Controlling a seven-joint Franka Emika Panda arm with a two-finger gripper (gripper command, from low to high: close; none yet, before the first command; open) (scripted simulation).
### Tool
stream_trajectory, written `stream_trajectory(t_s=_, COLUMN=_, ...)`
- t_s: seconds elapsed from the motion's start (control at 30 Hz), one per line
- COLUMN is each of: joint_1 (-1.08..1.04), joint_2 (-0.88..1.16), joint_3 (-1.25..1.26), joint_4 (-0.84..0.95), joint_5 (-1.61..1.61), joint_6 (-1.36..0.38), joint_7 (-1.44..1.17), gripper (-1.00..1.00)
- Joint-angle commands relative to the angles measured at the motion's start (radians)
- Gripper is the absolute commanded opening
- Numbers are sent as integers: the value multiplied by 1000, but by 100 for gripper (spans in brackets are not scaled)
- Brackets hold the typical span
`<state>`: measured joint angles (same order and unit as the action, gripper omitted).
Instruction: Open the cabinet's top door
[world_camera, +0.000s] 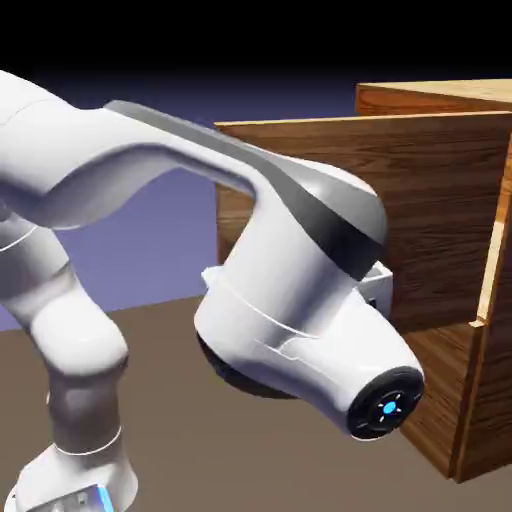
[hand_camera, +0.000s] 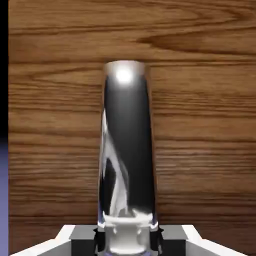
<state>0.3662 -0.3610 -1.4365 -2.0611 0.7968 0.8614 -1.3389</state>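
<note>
The cabinet (world_camera: 440, 390) of brown wood grain stands at the exterior view's right. Its top door (world_camera: 430, 200) is swung out from the body, and its wide panel reaches left behind my arm. In that view my gripper is hidden behind my wrist. In the hand view the door's dark shiny bar handle (hand_camera: 127, 150) runs up from the bottom edge, large, against the door's wood (hand_camera: 205, 125). My gripper (hand_camera: 128, 241) is shut on the handle, and the finger tips (hand_camera: 82, 239) show beside its base.
My white arm (world_camera: 290, 290) fills the middle of the exterior view and hides the door's handle side. The brown table (world_camera: 170, 340) runs below it. My base (world_camera: 70, 480) stands at the lower left.
</note>
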Motion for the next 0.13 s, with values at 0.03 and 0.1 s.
stream_trajectory(t_s=0.03, joint_1=73, joint_2=-14, joint_3=-63, joint_4=28, joint_5=-14, joint_6=-7, joint_7=8, gripper=-100)
stream_trajectory(t_s=0.1, joint_1=145, joint_2=-41, joint_3=-119, joint_4=60, joint_5=-32, joint_6=-12, joint_7=24, gripper=-100)
